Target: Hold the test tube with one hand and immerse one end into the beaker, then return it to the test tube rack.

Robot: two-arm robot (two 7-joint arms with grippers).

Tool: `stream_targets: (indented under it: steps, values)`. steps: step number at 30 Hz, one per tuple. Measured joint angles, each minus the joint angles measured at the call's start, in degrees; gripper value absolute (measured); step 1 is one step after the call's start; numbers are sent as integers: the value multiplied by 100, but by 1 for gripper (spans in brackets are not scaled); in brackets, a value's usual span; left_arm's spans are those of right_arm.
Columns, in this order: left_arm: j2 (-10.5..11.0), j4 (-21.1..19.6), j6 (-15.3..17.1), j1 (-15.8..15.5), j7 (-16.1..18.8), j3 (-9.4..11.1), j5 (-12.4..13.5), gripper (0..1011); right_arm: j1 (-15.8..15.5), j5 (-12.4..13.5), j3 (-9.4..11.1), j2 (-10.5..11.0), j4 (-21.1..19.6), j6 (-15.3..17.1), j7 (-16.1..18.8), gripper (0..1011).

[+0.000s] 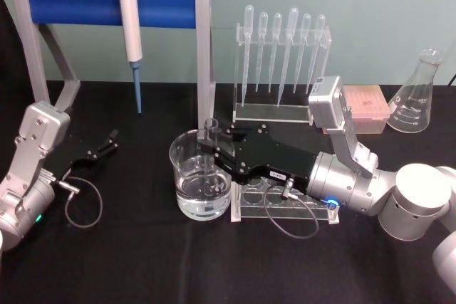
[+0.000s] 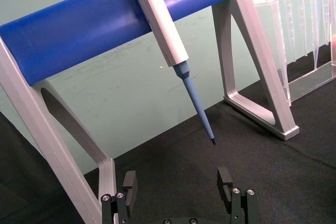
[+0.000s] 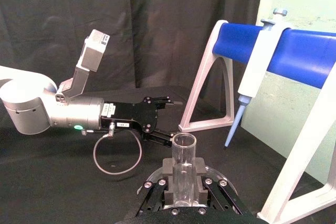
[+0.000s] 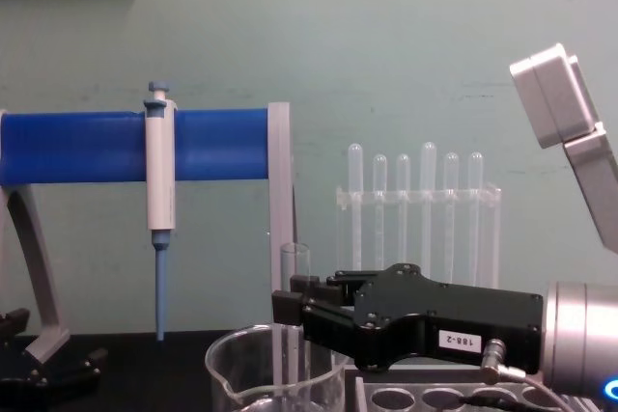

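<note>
Head view: the right gripper point(image 1: 211, 149) is clamped on the test tube point(image 1: 211, 132), holding it upright. The tube's mouth stands just above the fingers, and its lower part hangs below them inside the beaker point(image 1: 187, 176), reaching into the clear liquid. The test tube rack point(image 1: 246, 208) lies under the gripper's black body, touching or just beside the beaker. The left gripper point(image 1: 107, 144) rests on the black table well away from the right one, fingers spread and empty.

Left wrist view: the left gripper point(image 2: 177, 187) has its two fingers point(image 2: 129, 187) wide apart with nothing between them. Beyond them the pipettor point(image 2: 163, 30) hangs tip-down from the blue stand point(image 2: 79, 30).

Right wrist view: the test tube point(image 3: 184, 150) sits squeezed between the right gripper's fingers point(image 3: 169, 171), its open rim rising above them. The left gripper point(image 3: 170, 119) shows farther off, open.

Chest view: the right gripper point(image 4: 293, 308) reaches in from the right and grips the test tube point(image 4: 294, 267) about halfway down. Below the fingers the tube passes down inside the beaker point(image 4: 241, 373). The test tube rack point(image 4: 425, 398) sits beneath the gripper's body.
</note>
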Motion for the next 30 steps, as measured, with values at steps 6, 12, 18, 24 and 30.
stream_targets:
  steps: [6, 12, 18, 24, 30]
  values:
    - [0, 0, 0, 0, 0, 0, 0, 1000, 0, 0, 0, 0, 0, 0, 0, 241]
    - [0, 0, 0, 0, 0, 0, 0, 1000, 0, 0, 0, 0, 0, 0, 0, 241]
    - [0, 0, 0, 0, 0, 0, 0, 1000, 0, 0, 0, 0, 0, 0, 0, 241]
    - [0, 0, 0, 0, 0, 0, 0, 1000, 0, 0, 0, 0, 0, 0, 0, 241]
    - [0, 0, 0, 0, 0, 0, 0, 1000, 0, 0, 0, 0, 0, 0, 0, 241]
